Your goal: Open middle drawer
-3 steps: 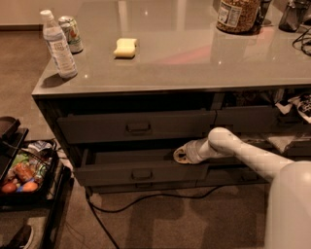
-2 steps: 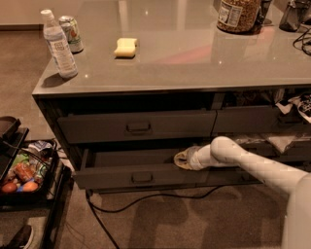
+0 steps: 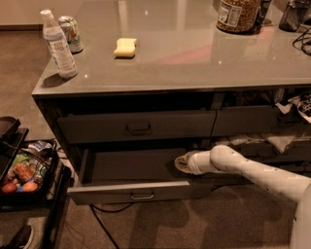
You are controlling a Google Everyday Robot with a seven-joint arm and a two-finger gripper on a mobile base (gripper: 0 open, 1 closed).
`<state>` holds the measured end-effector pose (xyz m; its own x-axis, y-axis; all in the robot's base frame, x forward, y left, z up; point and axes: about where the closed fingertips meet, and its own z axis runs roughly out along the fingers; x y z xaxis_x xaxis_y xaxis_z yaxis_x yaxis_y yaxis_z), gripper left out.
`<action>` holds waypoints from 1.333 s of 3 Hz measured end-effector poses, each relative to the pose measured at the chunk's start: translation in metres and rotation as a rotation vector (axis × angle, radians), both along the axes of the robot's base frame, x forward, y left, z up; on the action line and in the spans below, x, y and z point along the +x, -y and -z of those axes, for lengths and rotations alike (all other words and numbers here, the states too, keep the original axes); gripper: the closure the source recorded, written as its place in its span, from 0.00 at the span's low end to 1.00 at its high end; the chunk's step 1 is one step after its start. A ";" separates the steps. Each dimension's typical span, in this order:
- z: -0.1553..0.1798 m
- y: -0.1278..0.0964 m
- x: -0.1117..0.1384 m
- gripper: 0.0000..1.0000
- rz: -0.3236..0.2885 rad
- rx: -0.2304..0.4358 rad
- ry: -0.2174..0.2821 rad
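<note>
One drawer drawn out: the middle drawer now stands well open.
My gripper sits inside its right end, above the pale floor; spread or closed, I cannot tell. Since a second ago the front has come far forward, so the opening looks nearly done. Countertop count: one bottle, one can, one sponge, one jar.

The scene is being viewed by one camera, held high and fairly near, being tilted down toward the counter at 12 o'clock. The gripper is being framed at 5 o'clock, within the open middle drawer.
</note>
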<state>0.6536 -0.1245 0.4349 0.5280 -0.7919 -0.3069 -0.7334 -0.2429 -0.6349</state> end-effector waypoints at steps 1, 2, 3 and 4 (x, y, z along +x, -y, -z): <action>0.001 -0.001 -0.011 1.00 -0.017 -0.018 0.001; -0.008 0.004 -0.039 1.00 -0.032 -0.048 0.041; -0.010 0.011 -0.081 1.00 -0.035 -0.060 0.048; -0.007 0.017 -0.105 1.00 -0.025 -0.038 -0.032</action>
<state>0.5488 -0.1416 0.4416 0.5384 -0.7898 -0.2937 -0.7464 -0.2852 -0.6013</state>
